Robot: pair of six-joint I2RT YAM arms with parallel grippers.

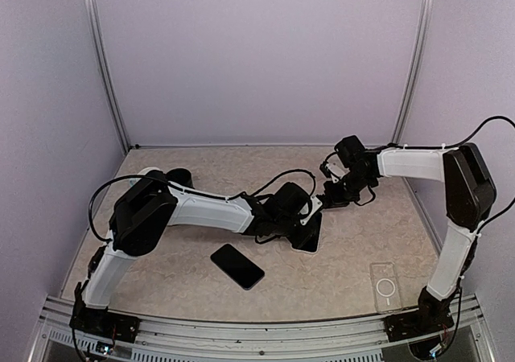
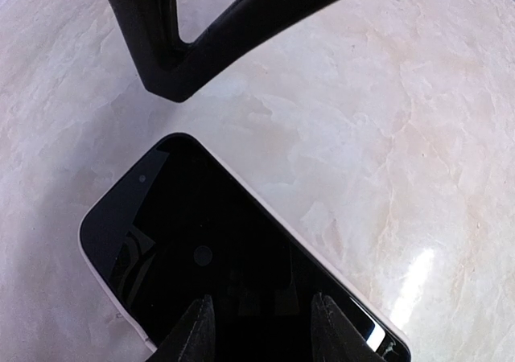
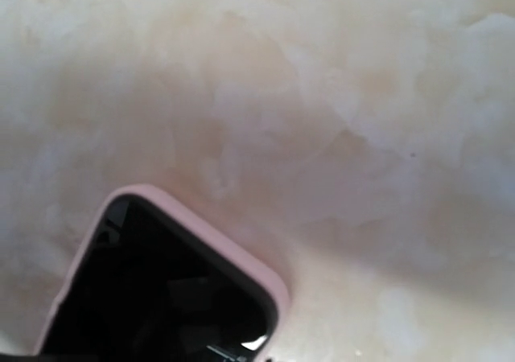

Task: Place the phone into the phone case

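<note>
A black phone (image 1: 312,235) lies screen up inside a pale pink phone case (image 3: 241,253) at the table's middle. The case rim (image 2: 95,253) shows along the edges of the phone (image 2: 201,233). My left gripper (image 1: 299,230) hangs over its near end. In the left wrist view the left gripper (image 2: 261,298) has its fingertips (image 2: 203,318) apart, low over the glass with nothing between them. My right gripper (image 1: 330,199) is shut, and the right gripper's tip (image 2: 171,87) is above the table just past the phone's far corner. The right wrist view shows two case corners and the dark screen (image 3: 161,306).
A second bare black phone (image 1: 237,265) lies on the table nearer the front, left of the arms' meeting point. A clear case with a ring mark (image 1: 385,285) lies at the front right by the right arm's base. Pale walls enclose the marbled table (image 1: 185,177).
</note>
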